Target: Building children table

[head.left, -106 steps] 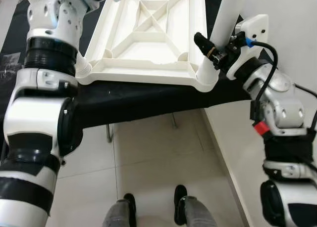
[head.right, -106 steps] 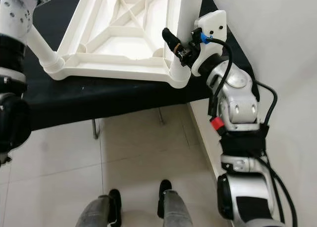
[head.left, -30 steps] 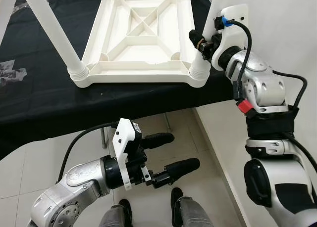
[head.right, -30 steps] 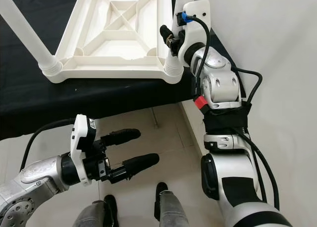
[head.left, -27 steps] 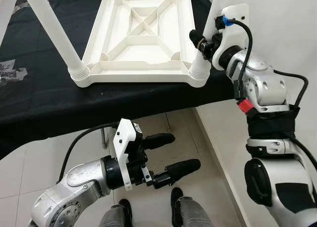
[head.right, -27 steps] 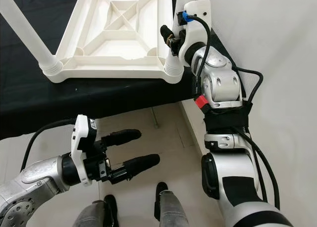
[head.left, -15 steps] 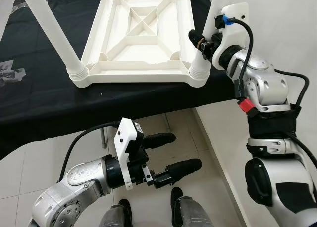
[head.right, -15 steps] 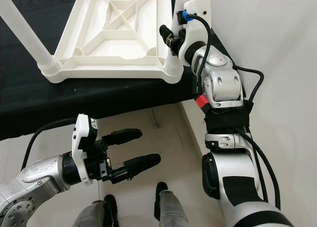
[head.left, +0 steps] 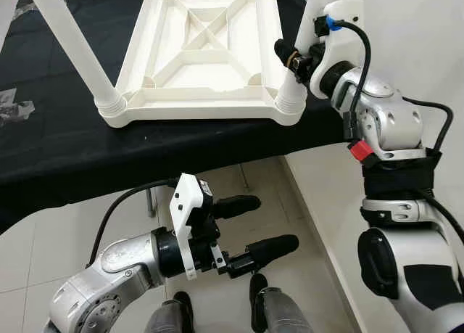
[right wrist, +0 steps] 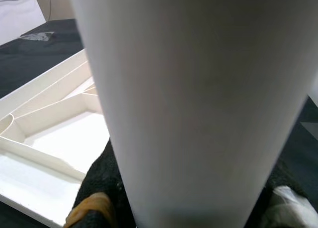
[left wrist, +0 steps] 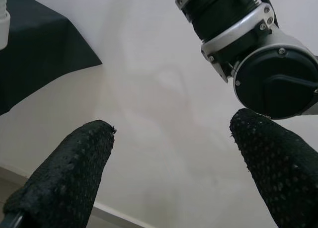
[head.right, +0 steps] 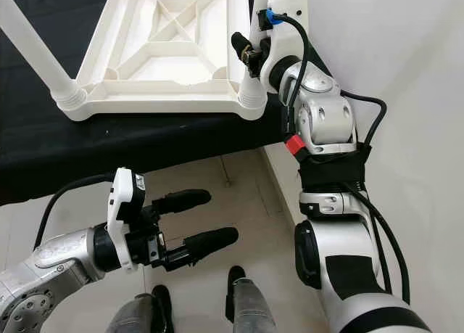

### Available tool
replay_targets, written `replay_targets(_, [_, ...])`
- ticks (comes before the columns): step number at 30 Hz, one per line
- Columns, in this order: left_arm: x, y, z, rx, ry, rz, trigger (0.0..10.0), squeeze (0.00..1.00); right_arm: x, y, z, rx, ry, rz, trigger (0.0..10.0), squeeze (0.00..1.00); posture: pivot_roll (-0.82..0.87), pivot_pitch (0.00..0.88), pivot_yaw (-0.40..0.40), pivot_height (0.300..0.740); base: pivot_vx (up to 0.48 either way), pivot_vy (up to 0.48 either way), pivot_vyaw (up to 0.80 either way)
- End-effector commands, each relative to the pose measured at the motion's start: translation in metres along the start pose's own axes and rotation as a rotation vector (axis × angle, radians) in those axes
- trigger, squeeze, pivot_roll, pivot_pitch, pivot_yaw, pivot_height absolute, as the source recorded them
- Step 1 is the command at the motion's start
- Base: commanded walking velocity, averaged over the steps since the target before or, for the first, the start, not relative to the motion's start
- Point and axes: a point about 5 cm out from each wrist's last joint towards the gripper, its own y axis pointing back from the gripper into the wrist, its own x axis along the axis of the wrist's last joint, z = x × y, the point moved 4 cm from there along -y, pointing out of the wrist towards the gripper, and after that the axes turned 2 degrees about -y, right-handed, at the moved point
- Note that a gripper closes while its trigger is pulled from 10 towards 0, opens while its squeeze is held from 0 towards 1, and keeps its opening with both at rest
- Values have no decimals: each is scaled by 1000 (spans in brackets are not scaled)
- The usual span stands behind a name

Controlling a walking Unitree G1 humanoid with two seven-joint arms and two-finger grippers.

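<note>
Right hand (head.left: 299, 54) grips the table leg (right wrist: 198, 114); left hand (head.left: 250, 224) hangs open over the floor (head.left: 217, 202).

Smooth white moulded plastic tabletop (head.left: 206, 54) with matching plastic legs (head.left: 69, 43), lying on matt black cloth (head.left: 65, 151). Glossy pale floor tiles (head.left: 217, 202). Left gripper (head.left: 254, 224) fingers (left wrist: 64, 183) are black, rough, pebbled rubber; arm shells glossy silver.

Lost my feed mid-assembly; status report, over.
Right gripper shut on white plastic table leg at near right corner socket. Left gripper open, high over tiled floor. Upturned white plastic tabletop on black-covered bench.
</note>
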Motion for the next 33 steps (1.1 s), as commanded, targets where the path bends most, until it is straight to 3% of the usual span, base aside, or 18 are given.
replay_targets(1, [-4,0,2,-2,17,-4,10000,965,5,-1,-16,65,-23,28,2863,0,-26,326,-8,740,0,0,0])
replay_targets(2, [-4,0,1,-1,17,-3,10000,965,-6,-1,-19,58,-19,2,4314,0,-26,324,-11,740,0,0,0])
replay_targets(3, [-4,0,1,0,16,-1,10000,965,-22,-1,-22,26,-14,-43,7059,0,-32,324,-13,740,0,0,0])
replay_targets(4, [-4,0,1,0,16,-1,10000,965,-22,-1,-22,26,-14,-43,7059,0,-32,324,-13,740,0,0,0])
replay_targets(5, [-4,-1,1,3,14,2,10000,969,-36,0,-21,-60,-9,-74,8863,0,-32,326,-17,740,0,0,0])
replay_targets(6, [-3,-1,0,4,13,5,10000,969,-45,1,-20,-122,-4,-94,8863,0,-31,327,-17,740,0,0,0])
replay_targets(7, [-3,-1,0,6,10,7,10000,965,-53,4,-20,-194,-19,-105,10000,0,-29,325,-19,740,0,0,0])
replay_targets(9, [-3,-1,0,6,10,7,10000,965,-53,4,-20,-194,-19,-105,10000,0,-29,325,-19,740,0,0,0])
replay_targets(15, [9,-4,-7,26,-40,35,10000,969,-63,9,-23,-402,-5,-153,10000,0,-28,325,-18,740,0,0,0])
replay_targets(20, [70,-10,-51,141,-224,163,10000,953,-65,7,-37,-380,-24,-156,10000,0,-24,320,-18,740,0,0,0])
replay_targets(21, [91,-12,-61,167,-265,205,10000,835,-64,7,-38,-378,-19,-153,10000,0,-24,319,-18,740,0,0,0])
replay_targets(22, [91,-12,-61,167,-265,205,10000,835,-64,7,-38,-378,-19,-153,10000,0,-24,319,-18,740,0,0,0])
replay_targets(23, [113,-15,-71,183,-312,244,10000,549,-63,6,-39,-378,-18,-150,10000,0,-23,318,-20,740,0,0,0])
replay_targets(25, [113,-15,-71,183,-312,244,10000,549,-63,6,-39,-378,-18,-150,10000,0,-23,318,-20,740,0,0,0])
replay_targets(26, [144,-20,-86,202,-368,287,10000,0,-61,6,-39,-385,-15,-146,10000,0,-24,315,-16,740,0,0,0])
replay_targets(28, [217,-40,-108,173,-480,345,10000,0,-59,7,-42,-386,-14,-138,10000,0,-25,316,7,740,0,0,0])
replay_targets(29, [238,-47,-111,164,-522,346,10000,0,-59,9,-44,-385,-13,-138,10000,0,-26,318,13,740,0,0,0])
replay_targets(33, [250,-60,-116,159,-583,304,10000,0,-59,10,-48,-378,-19,-137,10000,0,-24,324,22,740,0,0,0])
